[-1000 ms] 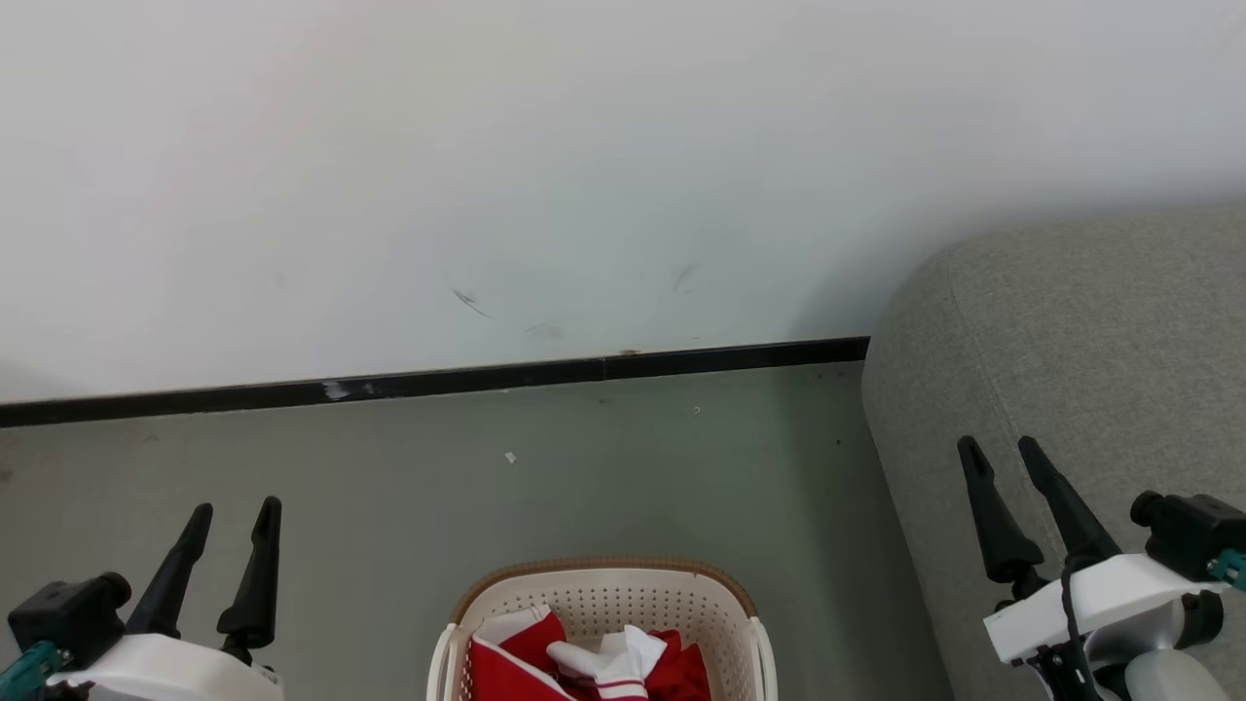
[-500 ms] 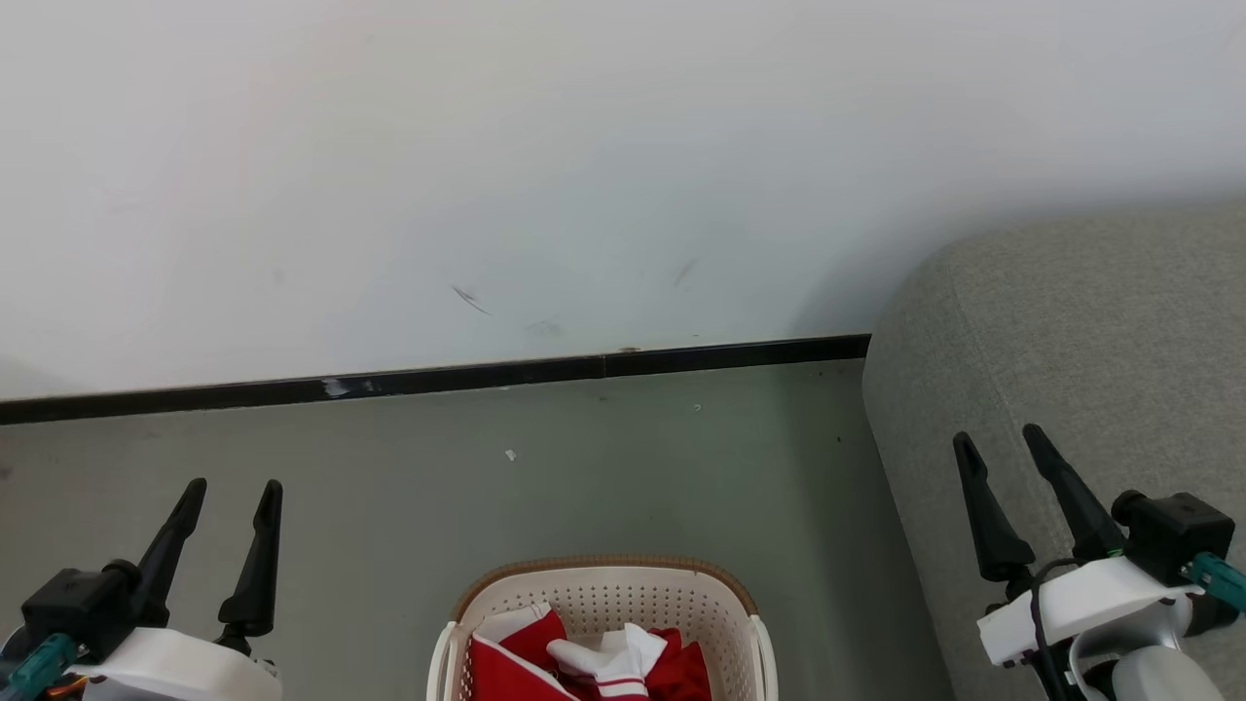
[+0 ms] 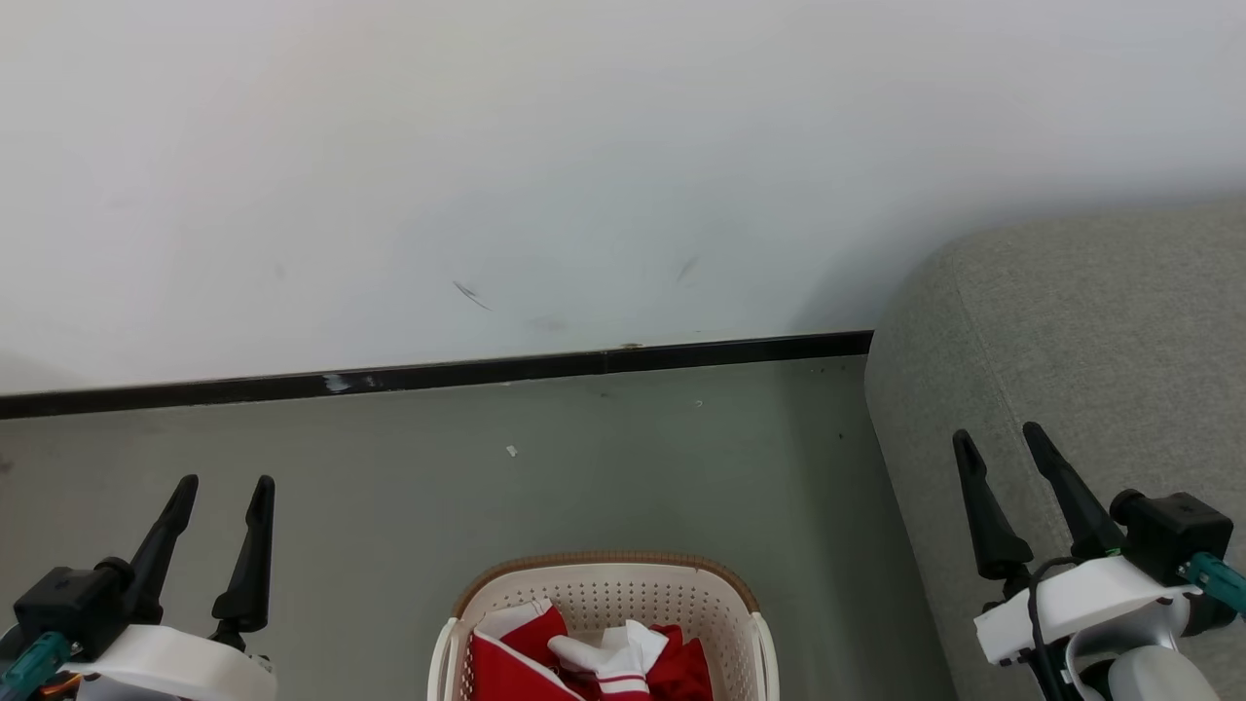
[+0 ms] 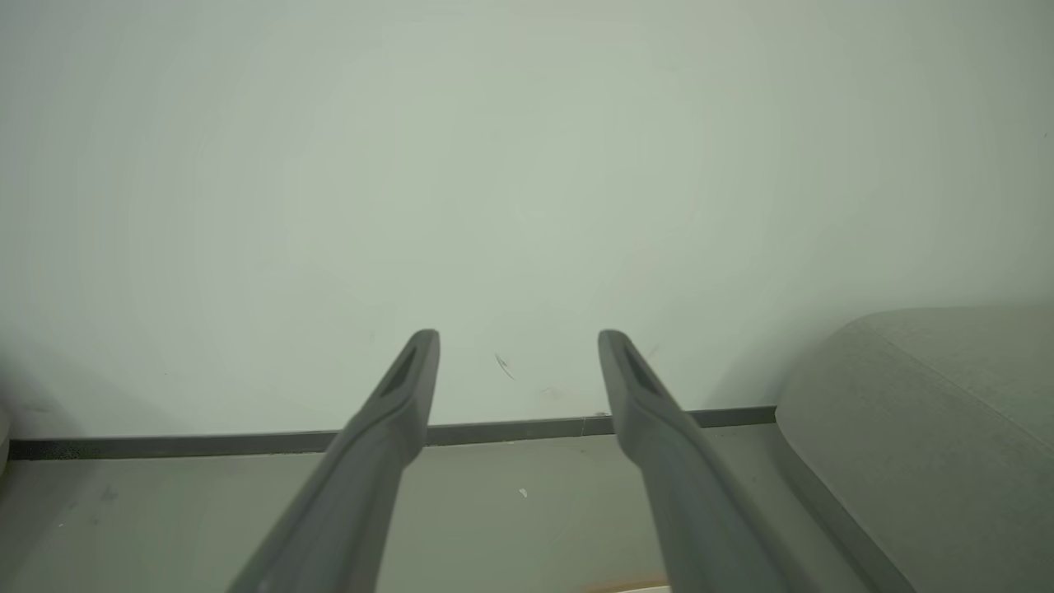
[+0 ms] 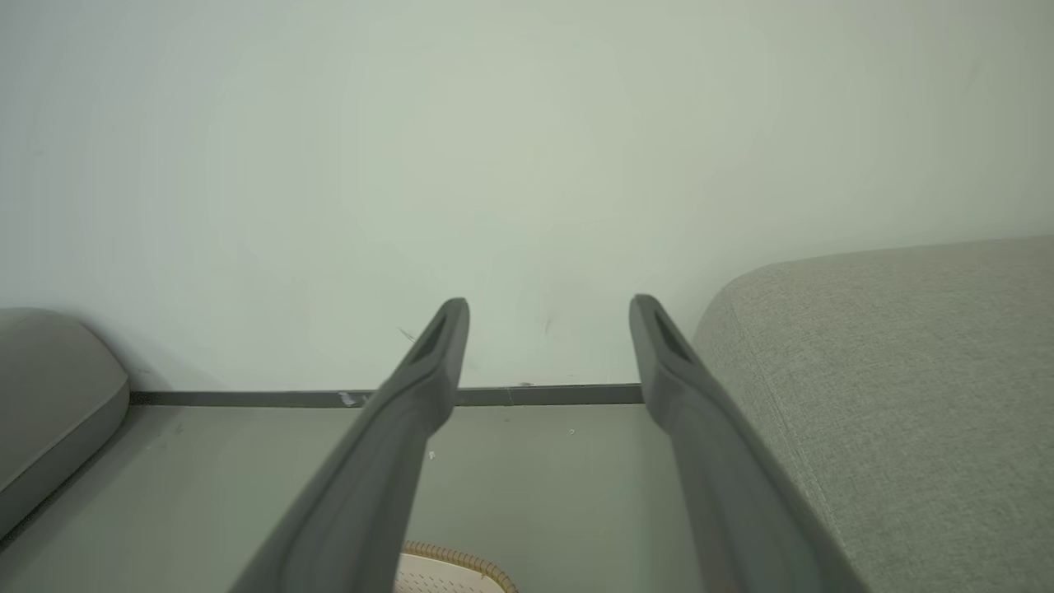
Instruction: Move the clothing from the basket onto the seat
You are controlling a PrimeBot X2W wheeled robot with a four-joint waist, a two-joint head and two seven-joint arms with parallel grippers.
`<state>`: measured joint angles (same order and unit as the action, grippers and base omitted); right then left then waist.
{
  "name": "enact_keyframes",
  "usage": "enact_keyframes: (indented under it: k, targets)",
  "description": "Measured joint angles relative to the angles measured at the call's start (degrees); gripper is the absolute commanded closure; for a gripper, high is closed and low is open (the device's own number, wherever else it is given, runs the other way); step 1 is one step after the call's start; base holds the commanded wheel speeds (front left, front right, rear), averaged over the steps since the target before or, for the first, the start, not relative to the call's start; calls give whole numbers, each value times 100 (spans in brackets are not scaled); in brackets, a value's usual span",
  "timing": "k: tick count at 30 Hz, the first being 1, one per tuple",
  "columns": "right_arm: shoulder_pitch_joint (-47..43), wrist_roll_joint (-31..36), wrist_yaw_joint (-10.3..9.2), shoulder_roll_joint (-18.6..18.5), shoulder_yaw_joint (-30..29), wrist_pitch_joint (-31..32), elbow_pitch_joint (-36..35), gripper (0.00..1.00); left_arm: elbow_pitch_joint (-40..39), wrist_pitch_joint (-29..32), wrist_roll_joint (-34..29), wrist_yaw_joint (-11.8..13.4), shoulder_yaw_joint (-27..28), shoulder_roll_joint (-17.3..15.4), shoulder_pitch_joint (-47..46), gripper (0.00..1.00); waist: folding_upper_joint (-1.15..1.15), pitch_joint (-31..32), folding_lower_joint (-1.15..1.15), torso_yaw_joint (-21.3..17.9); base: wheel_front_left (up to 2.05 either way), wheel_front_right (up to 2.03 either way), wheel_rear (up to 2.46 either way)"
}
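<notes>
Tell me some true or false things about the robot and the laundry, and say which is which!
1. The red and white clothing lies in the basket. True.
2. The right end effector holds a shirt. False: it is open and empty.
3. The basket stands on the seat. False: it stands on the floor, beside the seat.
4. The left end effector is open. True.
</notes>
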<state>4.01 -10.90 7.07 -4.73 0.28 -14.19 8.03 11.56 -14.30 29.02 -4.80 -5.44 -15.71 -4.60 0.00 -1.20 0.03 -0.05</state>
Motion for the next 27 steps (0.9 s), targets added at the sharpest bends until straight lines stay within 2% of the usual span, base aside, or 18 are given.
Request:
enact_keyframes:
  k: [13, 27]
  targets:
    - [2, 0, -1, 87, -87, 0, -24, 0, 65, 0, -23, -76, 32, 126, -73, 0, 0, -100, 0, -18, 0, 0, 0]
    - [-5, 25, -1, 146, -149, -1, -189, 0, 194, -1, 103, -191, -265, 255, -208, 0, 0, -336, -1, -109, 0, 0, 0]
